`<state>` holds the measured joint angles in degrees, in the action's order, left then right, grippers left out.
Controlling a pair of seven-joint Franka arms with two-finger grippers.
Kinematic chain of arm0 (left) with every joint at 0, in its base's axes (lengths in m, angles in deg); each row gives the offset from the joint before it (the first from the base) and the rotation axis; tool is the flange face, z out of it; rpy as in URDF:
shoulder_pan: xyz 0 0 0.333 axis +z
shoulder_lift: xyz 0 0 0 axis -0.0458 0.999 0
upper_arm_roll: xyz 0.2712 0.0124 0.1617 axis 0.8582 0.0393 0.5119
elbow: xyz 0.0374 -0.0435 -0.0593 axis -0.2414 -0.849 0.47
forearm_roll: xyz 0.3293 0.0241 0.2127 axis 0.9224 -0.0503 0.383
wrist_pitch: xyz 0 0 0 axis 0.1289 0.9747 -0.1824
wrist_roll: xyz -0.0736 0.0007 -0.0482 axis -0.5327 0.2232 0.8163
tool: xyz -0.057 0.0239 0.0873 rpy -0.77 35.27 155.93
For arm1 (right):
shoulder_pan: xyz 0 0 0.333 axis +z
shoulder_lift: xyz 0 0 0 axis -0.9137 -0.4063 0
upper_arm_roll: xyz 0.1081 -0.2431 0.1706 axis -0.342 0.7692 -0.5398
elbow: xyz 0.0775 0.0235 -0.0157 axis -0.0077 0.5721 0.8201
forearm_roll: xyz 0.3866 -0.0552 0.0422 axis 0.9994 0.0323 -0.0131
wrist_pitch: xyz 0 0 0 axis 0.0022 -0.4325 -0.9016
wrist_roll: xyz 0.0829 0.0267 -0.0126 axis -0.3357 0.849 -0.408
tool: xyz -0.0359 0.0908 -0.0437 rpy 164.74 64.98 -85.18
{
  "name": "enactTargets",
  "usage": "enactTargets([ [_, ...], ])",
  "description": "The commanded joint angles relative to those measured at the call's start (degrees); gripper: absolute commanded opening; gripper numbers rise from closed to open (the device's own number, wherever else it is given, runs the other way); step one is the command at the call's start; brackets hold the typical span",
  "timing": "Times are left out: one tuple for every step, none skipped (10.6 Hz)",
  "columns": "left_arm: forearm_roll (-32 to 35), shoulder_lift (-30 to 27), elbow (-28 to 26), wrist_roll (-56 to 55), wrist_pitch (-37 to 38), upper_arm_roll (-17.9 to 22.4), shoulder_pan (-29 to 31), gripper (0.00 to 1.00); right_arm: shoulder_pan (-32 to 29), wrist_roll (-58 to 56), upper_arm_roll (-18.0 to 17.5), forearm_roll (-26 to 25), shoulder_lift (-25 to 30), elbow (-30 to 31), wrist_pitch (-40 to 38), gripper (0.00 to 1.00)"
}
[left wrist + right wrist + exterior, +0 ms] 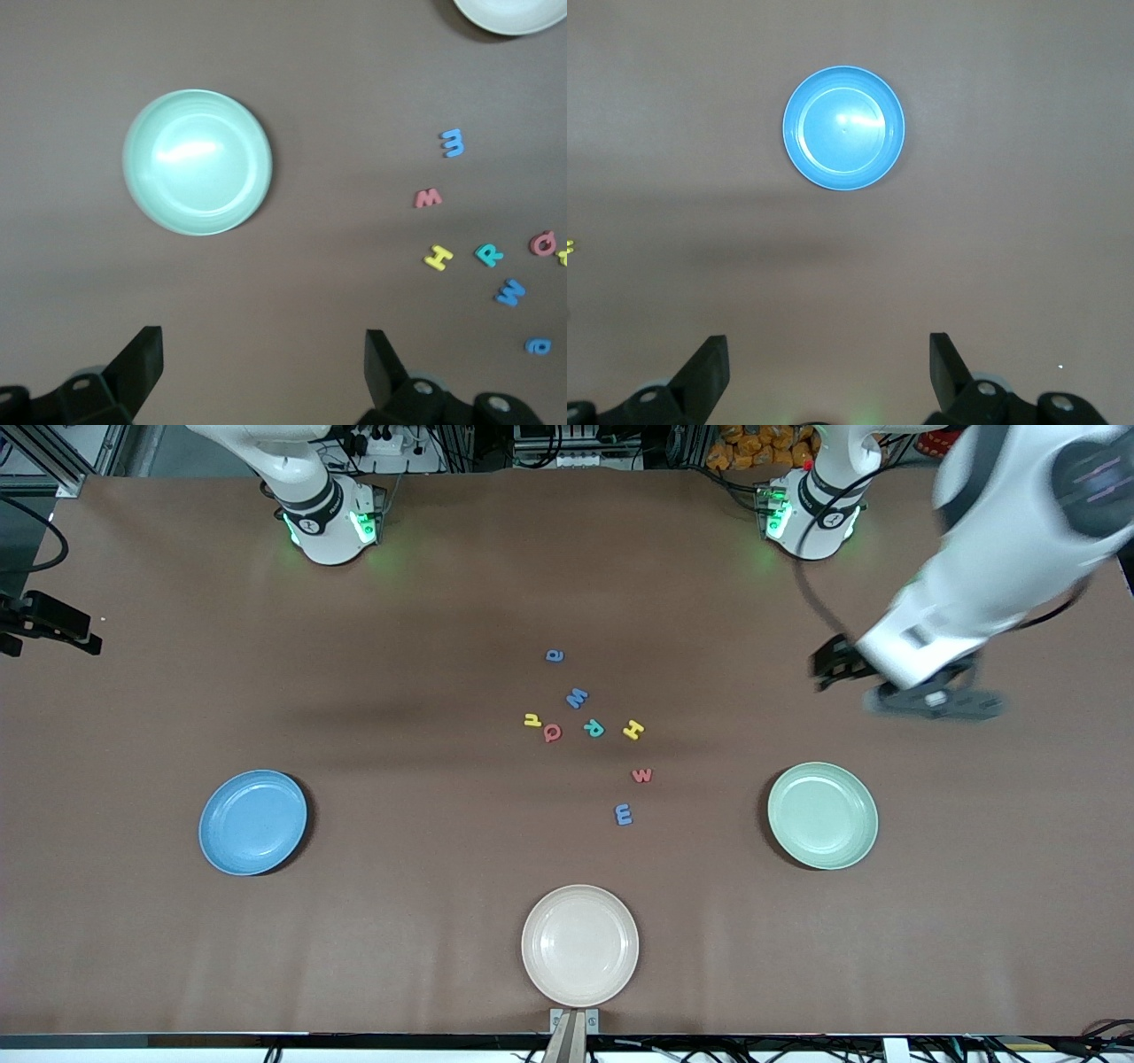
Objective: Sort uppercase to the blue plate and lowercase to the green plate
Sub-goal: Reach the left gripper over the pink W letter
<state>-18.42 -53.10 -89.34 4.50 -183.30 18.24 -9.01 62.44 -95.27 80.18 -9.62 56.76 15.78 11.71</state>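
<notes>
The cream plate (579,945) is seen nearest the camera. The letters (594,729) are scattered farther from the camera than it, between the blue plate (252,822) and green plate (822,815); both are empty. The left gripper (263,363) is held open in the air near the green plate and is judged the nearer to the letters. The right gripper (828,367), also open, waits high, facing the blue plate.

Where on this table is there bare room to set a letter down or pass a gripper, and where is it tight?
Bare cloth lies between the blue plate and the letter cluster, and between the red w and the green plate. All three plates, cream plate included, hold nothing. It is crowded around Q, R and H.
</notes>
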Motion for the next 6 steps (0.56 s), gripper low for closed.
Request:
enactTargets([
  [0.63, 1.86, -5.96, -5.03, -8.49, -0.01, -4.58, 1.00, 0.51, 0.01, 0.57, -0.10, 0.48, 0.16, -0.41, 1.00],
  [0.81, 4.32, -5.71, -5.04, -10.08, -0.01, -5.99, 1.00, 0.34, 0.01, 0.48, -0.02, 0.48, 0.08, -0.41, 1.00],
  [0.72, 6.87, -5.53, -5.13, -12.27, -0.01, -8.09, 1.00, 0.34, 0.01, 0.48, 0.42, 0.39, 0.08, -0.32, 1.00],
  [1.07, 9.59, -5.61, -4.78, -15.42, -0.01, -9.50, 1.00, 0.51, 0.10, 0.48, 0.69, 0.39, 0.08, -0.32, 1.00],
  [4.64, 12.23, -5.70, -2.86, -19.02, -0.01, -11.26, 1.00, 0.69, 0.10, 0.39, 0.78, 0.22, 0.08, -0.41, 1.00],
  [9.81, 15.21, -5.01, 2.38, -21.06, -0.10, -12.76, 1.00, 0.86, 0.01, 0.22, 0.78, 0.04, 0.08, -0.41, 1.00],
])
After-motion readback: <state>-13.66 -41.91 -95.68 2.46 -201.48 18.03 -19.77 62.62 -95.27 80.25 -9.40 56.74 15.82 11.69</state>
